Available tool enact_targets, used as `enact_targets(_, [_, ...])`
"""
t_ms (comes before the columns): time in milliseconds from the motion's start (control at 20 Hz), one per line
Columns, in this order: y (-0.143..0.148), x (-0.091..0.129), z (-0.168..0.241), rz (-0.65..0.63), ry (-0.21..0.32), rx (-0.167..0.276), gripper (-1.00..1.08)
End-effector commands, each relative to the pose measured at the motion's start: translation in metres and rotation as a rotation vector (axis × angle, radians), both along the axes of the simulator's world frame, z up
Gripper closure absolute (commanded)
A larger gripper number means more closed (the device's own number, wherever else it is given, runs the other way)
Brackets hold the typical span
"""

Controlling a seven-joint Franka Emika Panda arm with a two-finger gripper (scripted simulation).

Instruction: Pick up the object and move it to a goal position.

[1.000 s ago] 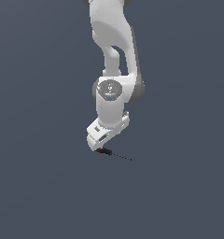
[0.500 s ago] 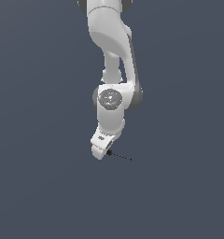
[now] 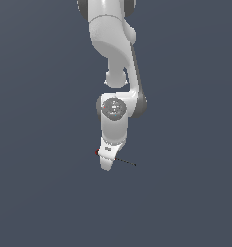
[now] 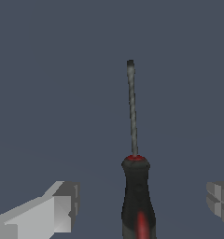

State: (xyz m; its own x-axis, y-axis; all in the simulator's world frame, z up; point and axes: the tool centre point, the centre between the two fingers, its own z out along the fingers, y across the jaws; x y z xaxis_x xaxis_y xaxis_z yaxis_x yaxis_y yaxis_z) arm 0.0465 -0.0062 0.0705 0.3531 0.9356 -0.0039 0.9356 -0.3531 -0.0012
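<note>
In the wrist view the gripper (image 4: pixel 141 205) stands spread wide, one white finger (image 4: pixel 58 210) on one side and only the grey tip of the other showing at the frame's edge, with clear gaps between each and the screwdriver (image 4: pixel 136 186) lying between them. The butt end of its red-and-black handle is cut off by the frame's edge, so whether anything touches it there cannot be told; the thin dark shaft runs away from the camera over the plain grey surface (image 4: pixel 48 93). The exterior view hides nearly all of this: the arm's white hand covers the handle, leaving a red speck at the exterior view's left of the gripper (image 3: pixel 106 164) and the shaft of the screwdriver (image 3: pixel 127 162) poking out toward the exterior view's right. Compared with a second ago, the arm has straightened over the tool and the hand sits slightly lower on it.
</note>
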Motion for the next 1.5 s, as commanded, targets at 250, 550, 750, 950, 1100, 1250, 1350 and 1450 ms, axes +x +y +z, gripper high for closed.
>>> enact_targets(250, [0.001,0.002,-0.005,0.066,-0.002,0.003,-0.92])
enact_targets(550, [0.000,0.002,-0.009,0.064,-0.002,0.003,-0.92])
enact_targets(750, [0.001,0.002,-0.025,0.067,-0.002,0.003,-0.92])
enact_targets(950, [0.001,0.001,-0.046,0.069,-0.002,0.003,-0.92])
enact_targets(1100, [0.001,0.001,-0.055,0.069,-0.002,0.003,-0.92])
enact_targets(1250, [0.001,0.002,-0.056,0.069,-0.002,0.003,-0.92])
enact_targets(1350, [0.001,0.002,-0.056,0.069,-0.002,0.003,1.08])
enact_targets(1450, [0.001,0.002,-0.056,0.069,-0.002,0.003,1.08])
